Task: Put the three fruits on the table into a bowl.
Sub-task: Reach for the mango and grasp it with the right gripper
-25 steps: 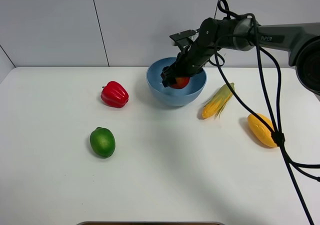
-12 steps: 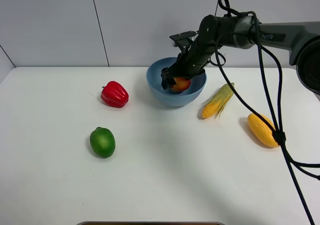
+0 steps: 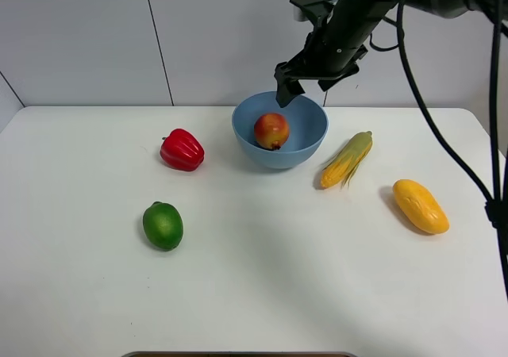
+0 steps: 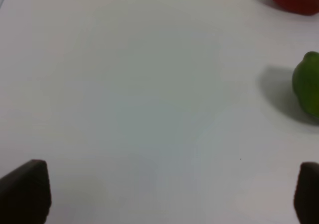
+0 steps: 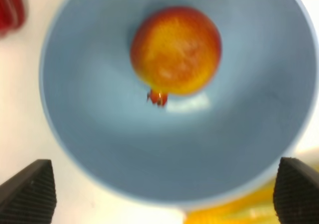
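The red-yellow pomegranate (image 3: 271,130) lies inside the light-blue bowl (image 3: 305,147); the right wrist view shows it (image 5: 175,50) in the bowl (image 5: 99,154) with its crown showing. My right gripper (image 3: 287,94) is open and empty, raised above the bowl's far rim. The green lime-like fruit (image 3: 163,225) lies on the white table (image 3: 254,285) at the front left, also in the left wrist view (image 4: 308,84). The yellow-orange mango (image 3: 421,206) lies at the right. My left gripper (image 4: 159,194) is open above bare table; it is out of the exterior view.
A red bell pepper (image 3: 182,150) sits left of the bowl. A corn cob with green husk (image 3: 347,159) lies just right of the bowl, between it and the mango. A grey wall stands behind the table.
My right gripper let go of the pomegranate in the bowl, opened, and rose up and back above the bowl's far rim. The pomegranate now rests in the bowl.
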`<move>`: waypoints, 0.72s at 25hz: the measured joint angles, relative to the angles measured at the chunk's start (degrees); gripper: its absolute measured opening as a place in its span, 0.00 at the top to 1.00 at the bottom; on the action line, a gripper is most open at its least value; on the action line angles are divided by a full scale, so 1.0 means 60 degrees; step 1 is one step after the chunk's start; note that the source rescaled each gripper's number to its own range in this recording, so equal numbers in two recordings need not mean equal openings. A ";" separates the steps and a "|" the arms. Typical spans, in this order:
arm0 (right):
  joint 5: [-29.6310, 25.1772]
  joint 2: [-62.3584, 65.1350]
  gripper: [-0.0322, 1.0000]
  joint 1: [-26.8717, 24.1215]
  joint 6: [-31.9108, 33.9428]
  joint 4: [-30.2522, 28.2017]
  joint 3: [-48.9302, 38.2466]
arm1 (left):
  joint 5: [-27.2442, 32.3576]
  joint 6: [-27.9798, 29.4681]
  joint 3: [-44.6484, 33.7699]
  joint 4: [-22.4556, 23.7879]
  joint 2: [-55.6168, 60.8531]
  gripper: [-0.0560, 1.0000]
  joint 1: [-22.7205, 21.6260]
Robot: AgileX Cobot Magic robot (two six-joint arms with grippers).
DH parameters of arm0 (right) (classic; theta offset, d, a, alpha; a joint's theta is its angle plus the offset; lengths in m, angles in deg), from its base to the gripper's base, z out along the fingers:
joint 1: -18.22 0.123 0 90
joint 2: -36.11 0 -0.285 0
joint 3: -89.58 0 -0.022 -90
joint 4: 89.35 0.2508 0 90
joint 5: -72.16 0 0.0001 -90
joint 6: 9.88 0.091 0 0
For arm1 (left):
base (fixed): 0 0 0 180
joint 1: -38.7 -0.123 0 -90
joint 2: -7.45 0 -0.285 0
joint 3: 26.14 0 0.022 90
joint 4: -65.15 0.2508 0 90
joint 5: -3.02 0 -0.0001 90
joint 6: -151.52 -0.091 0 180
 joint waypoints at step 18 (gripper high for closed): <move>-0.1748 0.2102 0.33 -0.0325 0.1255 -0.1345 -0.0899 | 0.0000 0.0000 0.0000 0.0000 0.0000 0.00 0.0000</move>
